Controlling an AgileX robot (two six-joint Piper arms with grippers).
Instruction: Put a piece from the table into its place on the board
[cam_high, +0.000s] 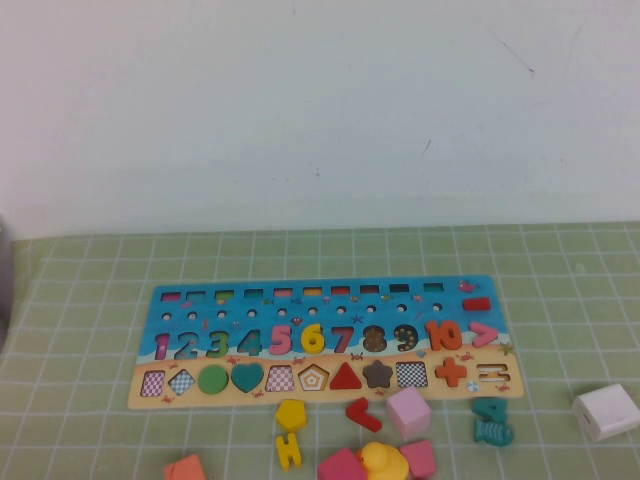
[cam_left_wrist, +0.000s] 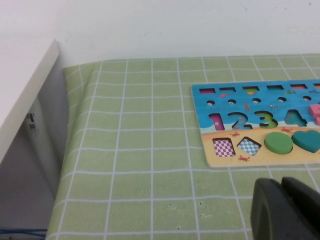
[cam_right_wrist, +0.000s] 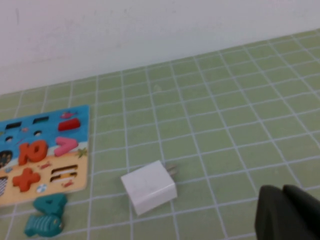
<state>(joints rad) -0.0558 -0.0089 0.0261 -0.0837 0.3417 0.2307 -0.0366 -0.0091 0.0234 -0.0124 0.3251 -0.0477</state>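
The yellow 6 (cam_high: 313, 339) sits in its slot on the board (cam_high: 320, 292), between the pink 5 (cam_high: 280, 340) and the red 7 (cam_high: 342, 339). The left claw (cam_left_wrist: 287, 210) and right claw (cam_right_wrist: 290, 215) hang above the green tabletop (cam_high: 90, 300), each clenched.

You see only a dark corner of the left claw (cam_left_wrist: 285, 210) and right claw (cam_right_wrist: 289, 214), both cut off at the frame edge.

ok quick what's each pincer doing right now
Left pincer: near the board's left end, holding nothing visible; closed.
Right pincer: near the white charger, also closed and empty.
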